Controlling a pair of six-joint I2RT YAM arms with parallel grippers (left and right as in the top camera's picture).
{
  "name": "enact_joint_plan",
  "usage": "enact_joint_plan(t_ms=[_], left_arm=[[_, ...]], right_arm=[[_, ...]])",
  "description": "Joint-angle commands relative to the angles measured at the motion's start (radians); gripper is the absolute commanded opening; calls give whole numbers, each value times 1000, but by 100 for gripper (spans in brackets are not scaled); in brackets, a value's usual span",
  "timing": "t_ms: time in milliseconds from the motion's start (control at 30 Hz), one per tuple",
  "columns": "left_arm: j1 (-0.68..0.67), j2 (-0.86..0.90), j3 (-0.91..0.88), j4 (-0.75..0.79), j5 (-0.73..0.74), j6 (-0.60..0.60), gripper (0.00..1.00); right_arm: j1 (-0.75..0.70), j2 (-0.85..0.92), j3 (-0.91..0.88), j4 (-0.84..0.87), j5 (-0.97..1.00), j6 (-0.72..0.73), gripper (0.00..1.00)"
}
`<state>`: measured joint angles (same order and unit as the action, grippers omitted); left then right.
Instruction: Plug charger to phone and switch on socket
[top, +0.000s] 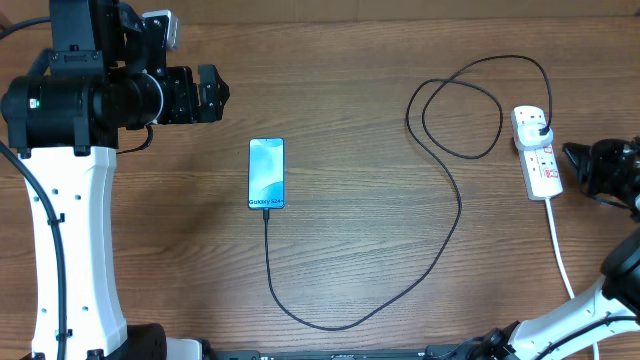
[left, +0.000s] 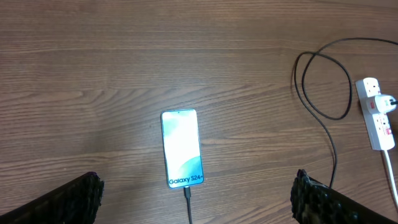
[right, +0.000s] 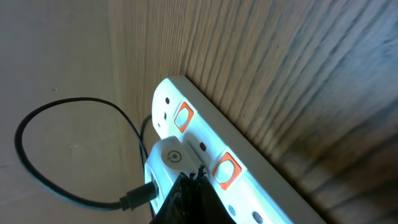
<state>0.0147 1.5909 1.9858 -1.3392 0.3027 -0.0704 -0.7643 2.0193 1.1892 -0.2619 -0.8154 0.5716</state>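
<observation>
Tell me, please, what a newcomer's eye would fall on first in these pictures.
The phone comes first: its bright blue screen glows in the middle of the brown wooden table. Next is the thin black charger, which meets the phone's Galaxy-labelled edge, then sweeps in a wide curve and a loop to the white socket with red switches on the right.
</observation>
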Motion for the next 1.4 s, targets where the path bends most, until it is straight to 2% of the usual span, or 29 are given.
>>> enact_joint_plan(t_ms=[0,700,1367], left_arm=[[-3,6,10,5,2,11,100],[-3,6,10,4,2,11,100],[-3,6,10,4,1,11,100]], right_arm=[[18,26,13,8,-17,24,4],[58,69,13,47,-6,15,4],[135,69,10,-34,55,4,4]])
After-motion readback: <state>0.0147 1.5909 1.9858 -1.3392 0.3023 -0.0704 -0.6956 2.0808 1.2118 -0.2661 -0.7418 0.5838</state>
